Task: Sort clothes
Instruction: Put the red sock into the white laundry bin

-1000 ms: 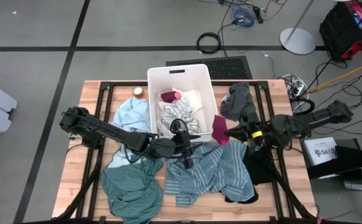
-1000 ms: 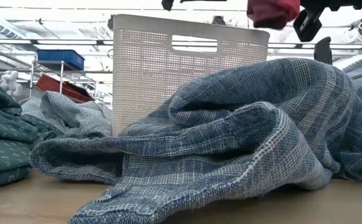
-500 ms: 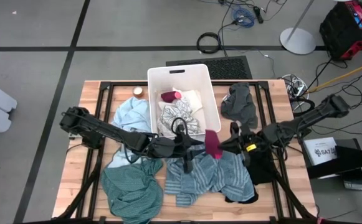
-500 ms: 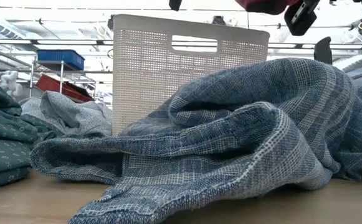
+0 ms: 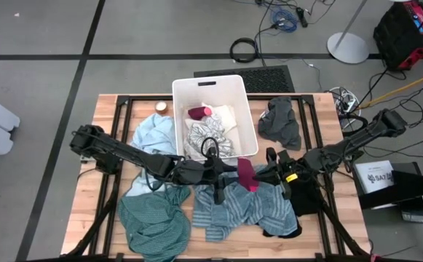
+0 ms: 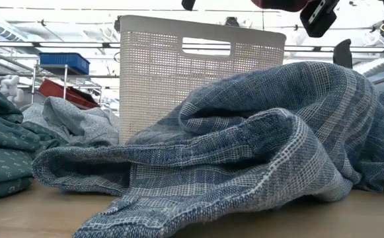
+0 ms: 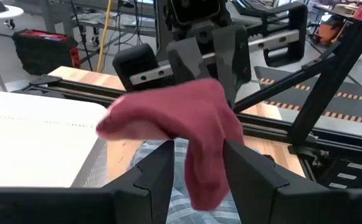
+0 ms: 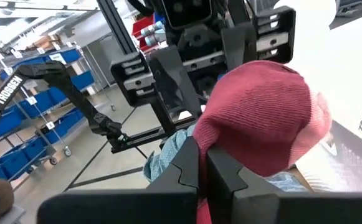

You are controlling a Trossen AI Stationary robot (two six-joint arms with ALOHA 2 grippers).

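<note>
A maroon piece [image 5: 246,175] hangs in the air over the blue-grey striped shirt [image 5: 247,205], just in front of the white bin [image 5: 210,78]. My right gripper [image 5: 259,175] reaches in from the table's right and is shut on it. My left gripper [image 5: 230,175] comes from the left and stands open. In the left wrist view its two fingers [image 7: 162,177] flank the hanging maroon piece [image 7: 193,124]. The low view shows only the piece's lower edge [image 6: 277,3] at the picture's top. My right gripper pinches the maroon piece between its two shut fingers [image 8: 187,163], with a bunched part of it [image 8: 255,118] bulging over the fingertips. The fingers lie about level and come from the table's right. The piece is lifted clear and droops below them. My left gripper's fingers stand close on either side of the piece's hanging end [image 7: 205,180]; I cannot tell whether they touch it.
The bin holds a white patterned garment [image 5: 211,132] and a maroon one [image 5: 196,113]. On the table lie a teal green piece [image 5: 153,218], a light blue one [image 5: 154,135], a dark grey one [image 5: 280,120] and a black one [image 5: 306,198].
My right gripper has carried the maroon piece toward the table's left and slightly down, up to my left gripper. The piece now hangs between the left gripper's open fingers. My right gripper has stayed shut on it.
</note>
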